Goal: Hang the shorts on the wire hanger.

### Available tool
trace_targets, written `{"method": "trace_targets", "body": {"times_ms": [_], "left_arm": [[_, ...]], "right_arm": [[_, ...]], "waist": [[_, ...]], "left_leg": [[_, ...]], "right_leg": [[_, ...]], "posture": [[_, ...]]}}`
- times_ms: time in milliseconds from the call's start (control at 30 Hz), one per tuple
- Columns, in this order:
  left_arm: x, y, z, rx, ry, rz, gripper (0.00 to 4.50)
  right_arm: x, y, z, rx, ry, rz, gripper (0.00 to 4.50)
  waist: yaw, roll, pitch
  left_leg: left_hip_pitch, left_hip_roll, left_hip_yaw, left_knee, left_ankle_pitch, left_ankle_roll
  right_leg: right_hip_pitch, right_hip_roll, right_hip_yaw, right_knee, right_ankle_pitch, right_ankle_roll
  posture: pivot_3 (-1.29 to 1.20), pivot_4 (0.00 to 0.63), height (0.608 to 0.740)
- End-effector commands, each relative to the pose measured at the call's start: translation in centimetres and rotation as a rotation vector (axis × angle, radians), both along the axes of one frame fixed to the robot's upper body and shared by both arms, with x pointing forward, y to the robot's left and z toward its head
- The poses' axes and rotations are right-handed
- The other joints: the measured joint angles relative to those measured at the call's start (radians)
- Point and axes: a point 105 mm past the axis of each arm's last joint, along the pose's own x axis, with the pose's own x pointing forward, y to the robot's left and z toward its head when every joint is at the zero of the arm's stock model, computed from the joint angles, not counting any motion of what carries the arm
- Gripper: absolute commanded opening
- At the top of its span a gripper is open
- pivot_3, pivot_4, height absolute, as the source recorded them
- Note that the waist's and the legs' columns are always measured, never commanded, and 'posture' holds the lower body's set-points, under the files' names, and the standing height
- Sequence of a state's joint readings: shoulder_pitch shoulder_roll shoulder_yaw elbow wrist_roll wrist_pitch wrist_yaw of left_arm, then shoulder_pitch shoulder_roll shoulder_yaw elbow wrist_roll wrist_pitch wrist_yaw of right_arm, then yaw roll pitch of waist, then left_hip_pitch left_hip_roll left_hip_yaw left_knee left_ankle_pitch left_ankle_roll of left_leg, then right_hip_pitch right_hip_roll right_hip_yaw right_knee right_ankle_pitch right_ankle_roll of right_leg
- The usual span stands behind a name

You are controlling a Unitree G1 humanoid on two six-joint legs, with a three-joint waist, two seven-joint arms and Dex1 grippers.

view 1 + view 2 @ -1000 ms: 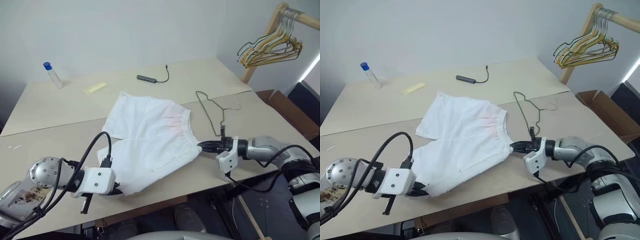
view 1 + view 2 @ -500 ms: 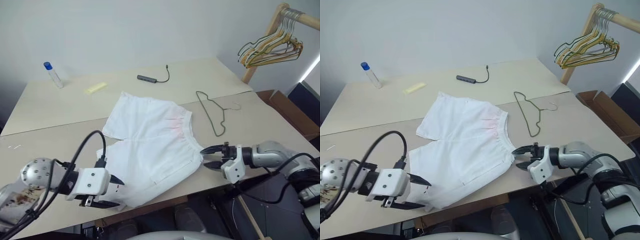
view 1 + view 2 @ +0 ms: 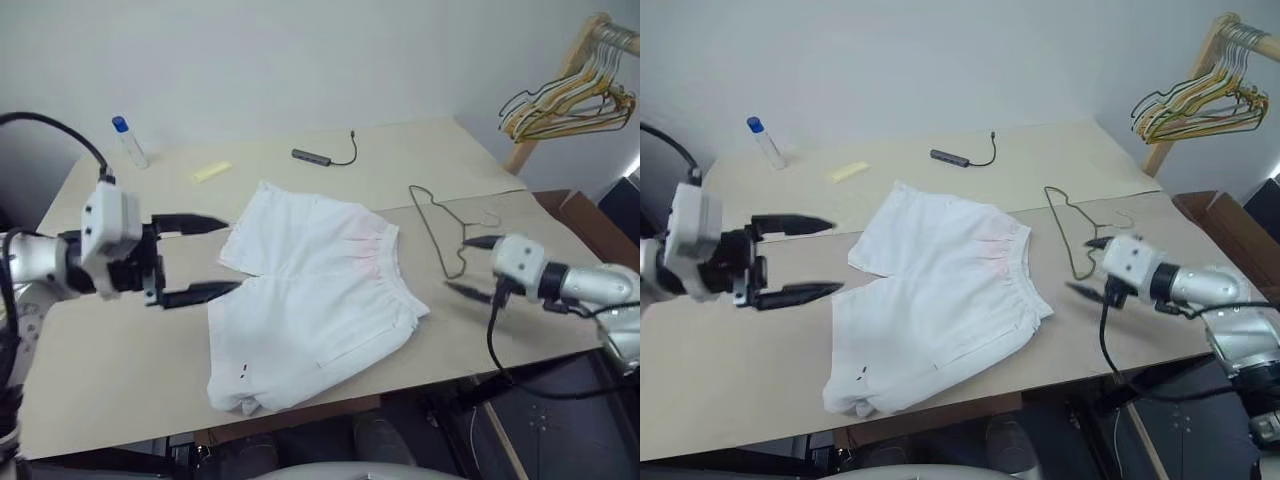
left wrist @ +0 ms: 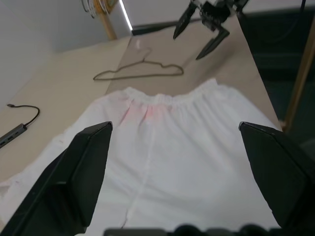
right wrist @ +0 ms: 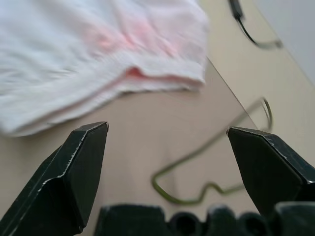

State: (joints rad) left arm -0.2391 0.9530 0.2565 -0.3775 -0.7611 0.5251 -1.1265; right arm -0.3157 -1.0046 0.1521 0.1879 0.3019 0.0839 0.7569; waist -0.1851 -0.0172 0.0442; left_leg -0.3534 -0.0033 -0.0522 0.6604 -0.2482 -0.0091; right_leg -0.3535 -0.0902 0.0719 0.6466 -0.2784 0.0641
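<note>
Beige worktop point(image 3: 120, 370), two boards butted w/ a seam running across, stands against a plain pale wall. Far right, a wooden rack point(image 3: 560, 85) holds a bunch of yellowish and dark hangers point(image 3: 570, 100); a brown cardboard box point(image 3: 1230, 225) sits on the floor just past the worktop's right edge. Shorts point(image 3: 315, 290) lie flat mid-worktop, white, waistband w/ faint pink tint toward the right, two tiny dark marks near the front-left hem. Wire hanger point(image 3: 445, 230) lies flat just right of the waistband, apart from the cloth. On the back board: a vial w/ blue cap point(image 3: 128, 140) far left, a yellow strip point(image 3: 212, 172) near it, a dark USB hub w/ cable point(image 3: 325, 157) further right. Left hand point(image 3: 200, 258) hovers left of the shorts, fingers spread wide, holding nothing. Right hand point(image 3: 1092, 267) hangs by the hanger's near end, fingers spread too, empty.
</note>
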Motion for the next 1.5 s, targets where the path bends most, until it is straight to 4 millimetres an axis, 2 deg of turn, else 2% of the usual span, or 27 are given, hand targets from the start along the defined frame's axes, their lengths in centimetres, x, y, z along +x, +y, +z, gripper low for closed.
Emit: {"method": "trace_targets", "body": {"times_ms": [33,167,333,367,433,600,733,800,833,933,1100,1167,1233,1267,1400,1500], "left_arm": [[0.6,-1.7,1.0,-0.074,0.013,-0.026,4.48],[1.1,-3.5,1.4,-0.128,0.038,-0.076,4.48],[1.6,-4.6,1.1,-0.127,0.046,-0.118,4.48],[1.7,-4.7,1.1,-0.127,0.047,-0.117,4.5],[1.8,-4.7,1.0,-0.128,0.049,-0.115,4.5],[1.8,-4.8,0.5,-0.128,0.06,-0.106,4.5],[1.7,-4.8,0.1,-0.122,0.068,-0.106,4.5],[1.8,-4.8,0.0,-0.123,0.068,-0.104,4.5],[1.9,-4.8,0.0,-0.124,0.068,-0.103,4.5],[2.4,-4.9,0.1,-0.13,0.064,-0.098,4.5],[3.5,-5.3,0.2,-0.147,0.055,-0.089,4.5],[4.4,-5.5,0.4,-0.162,0.059,-0.069,4.5],[5.4,-5.7,0.7,-0.176,0.065,-0.05,4.5],[5.9,-5.8,0.8,-0.182,0.072,-0.043,4.5],[7.4,-6.1,1.4,-0.186,0.109,-0.04,4.5],[7.9,-6.3,1.3,-0.144,0.125,-0.068,4.5]], "right_arm": [[2.4,-1.7,0.5,0.07,0.048,-0.255,4.5],[4.9,-3.2,-0.6,0.109,0.151,-0.511,4.5],[6.6,-3.5,-2.8,0.092,0.287,-0.63,4.5],[6.8,-3.5,-3.4,0.087,0.317,-0.651,4.32],[6.9,-3.5,-4.2,0.073,0.35,-0.676,3.91],[6.9,-3.6,-5.6,0.071,0.403,-0.704,2.29],[6.9,-3.7,-5.6,0.07,0.408,-0.702,0.81],[7.0,-3.9,-5.0,0.074,0.383,-0.703,0.18],[7.1,-4.0,-4.8,0.076,0.373,-0.704,0.03],[7.5,-4.2,-3.5,0.062,0.299,-0.681,0.03],[7.2,-4.6,0.1,-0.092,0.015,-0.557,0.03],[6.5,-4.1,2.5,-0.262,-0.227,-0.418,0.03],[5.1,-2.6,4.3,-0.476,-0.456,-0.21,0.03],[4.4,-2.0,4.6,-0.56,-0.521,-0.111,0.03],[2.5,-0.5,5.6,-0.797,-0.74,0.168,0.03],[2.1,0.3,6.7,-0.86,-0.879,0.266,0.03]], "waist": [[0.003,0.0,0.0],[0.001,0.0,0.0],[-0.003,0.0,0.0],[-0.006,0.0,0.0],[-0.012,0.0,0.0],[-0.025,0.0,0.0],[-0.025,0.0,0.0],[-0.024,0.0,0.0],[-0.024,0.0,0.0],[-0.024,0.0,0.0],[-0.024,0.0,0.0],[-0.027,0.0,0.0],[-0.022,0.001,0.001],[-0.029,0.001,0.001],[-0.062,0.001,0.001],[-0.097,0.0,0.001]], "left_leg": [[0.0,-0.001,0.0,0.0,0.0,0.0],[0.0,-0.002,0.001,0.0,0.0,0.0],[-0.002,-0.002,0.001,0.0,0.0,0.0],[-0.002,-0.002,0.002,0.0,0.0,0.0],[-0.002,-0.002,0.002,0.0,0.0,0.0],[-0.001,-0.003,0.0,0.0,0.0,0.0],[-0.001,-0.002,0.0,0.0,0.0,0.0],[-0.001,-0.002,0.0,0.0,0.0,0.0],[-0.001,-0.002,-0.001,0.0,0.0,0.0],[-0.001,-0.003,-0.001,0.0,0.0,0.0],[-0.003,-0.004,-0.001,0.0,0.0,0.0],[-0.003,-0.004,-0.001,0.0,0.0,0.0],[-0.004,-0.005,0.0,0.0,0.0,0.0],[-0.005,-0.005,0.001,0.001,0.0,0.0],[-0.004,-0.006,0.003,0.001,0.0,-0.001],[-0.003,-0.005,0.003,0.001,0.0,0.0]], "right_leg": [[0.0,0.0,0.0,0.0,0.0,0.0],[0.0,0.001,0.0,0.0,0.0,0.0],[-0.002,0.001,0.0,-0.001,0.0,0.0],[-0.002,0.001,0.0,-0.001,0.0,0.0],[-0.002,0.001,-0.001,-0.001,0.0,0.0],[-0.001,0.0,0.0,-0.001,0.0,0.0],[0.0,0.001,-0.001,-0.001,0.001,0.0],[0.0,0.001,-0.001,-0.001,0.0,0.0],[0.0,0.001,-0.001,-0.001,0.0,0.0],[0.0,0.0,-0.001,-0.001,0.0,0.0],[-0.002,-0.001,-0.001,-0.001,0.0,0.002],[-0.002,-0.001,-0.001,-0.001,0.0,0.002],[-0.002,-0.001,-0.002,-0.001,-0.002,0.004],[-0.004,-0.002,-0.002,-0.001,-0.006,0.011],[-0.003,-0.002,0.0,-0.001,-0.006,0.012],[-0.002,-0.002,0.0,-0.001,-0.006,0.012]], "posture": [[-0.17,0.0,0.74],[-0.17,0.0,0.74],[-0.18,0.0,0.74],[-0.18,0.0,0.74],[-0.18,0.0,0.74],[-0.15,0.0,0.74],[-0.15,0.0,0.74],[-0.16,0.0,0.74],[-0.16,0.0,0.74],[-0.16,0.0,0.74],[-0.2,0.0,0.74],[-0.22,0.0,0.74],[-0.25,0.0,0.74],[-0.26,0.0,0.74],[-0.29,0.0,0.74],[-0.31,0.0,0.74]]}}
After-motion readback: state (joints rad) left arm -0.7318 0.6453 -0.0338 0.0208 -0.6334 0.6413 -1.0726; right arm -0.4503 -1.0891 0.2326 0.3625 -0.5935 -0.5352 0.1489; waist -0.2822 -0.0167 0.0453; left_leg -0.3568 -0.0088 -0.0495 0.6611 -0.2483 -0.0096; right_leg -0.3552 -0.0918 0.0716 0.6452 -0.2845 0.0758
